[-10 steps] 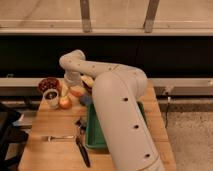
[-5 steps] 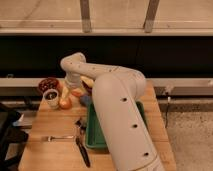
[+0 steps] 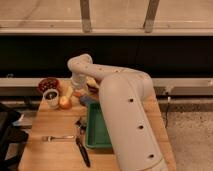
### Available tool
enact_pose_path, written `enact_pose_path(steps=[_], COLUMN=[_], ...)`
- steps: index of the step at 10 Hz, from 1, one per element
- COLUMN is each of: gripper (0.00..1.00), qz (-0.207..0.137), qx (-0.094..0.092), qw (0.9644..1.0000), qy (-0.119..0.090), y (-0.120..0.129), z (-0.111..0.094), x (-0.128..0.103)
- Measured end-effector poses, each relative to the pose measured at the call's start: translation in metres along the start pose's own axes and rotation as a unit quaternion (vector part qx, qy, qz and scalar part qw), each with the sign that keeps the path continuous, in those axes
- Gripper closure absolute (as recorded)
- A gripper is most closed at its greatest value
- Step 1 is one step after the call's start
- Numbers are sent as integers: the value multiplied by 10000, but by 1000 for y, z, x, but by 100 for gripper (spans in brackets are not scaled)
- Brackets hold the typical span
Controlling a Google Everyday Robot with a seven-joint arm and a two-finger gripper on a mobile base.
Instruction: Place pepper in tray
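The pepper (image 3: 79, 93) is a small orange-red piece on the wooden table, just left of the far end of the green tray (image 3: 98, 131). My gripper (image 3: 77, 88) hangs from the white arm's wrist directly over the pepper and hides part of it. I cannot tell whether it touches or holds the pepper. The arm (image 3: 125, 110) sweeps in from the lower right and covers the tray's right side.
A round yellow-orange fruit (image 3: 65, 102) and a white cup (image 3: 51, 97) stand left of the pepper. A dark-red bowl (image 3: 48, 84) is behind them. The pale yellow pieces by the arm are my gripper's fingers. A fork (image 3: 55, 137) and a dark utensil (image 3: 82, 152) lie left of the tray.
The arm's wrist has shifted slightly to the right and a little lower over the pepper. The objects on the table have not moved.
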Motion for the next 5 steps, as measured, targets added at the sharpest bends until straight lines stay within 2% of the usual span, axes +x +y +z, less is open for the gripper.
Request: enact_pose_path(steps=[5], gripper=[20], qz=[218], qx=[-10], qw=[9997], qy=[-72], y=[-16], z=[-1], x=[-3])
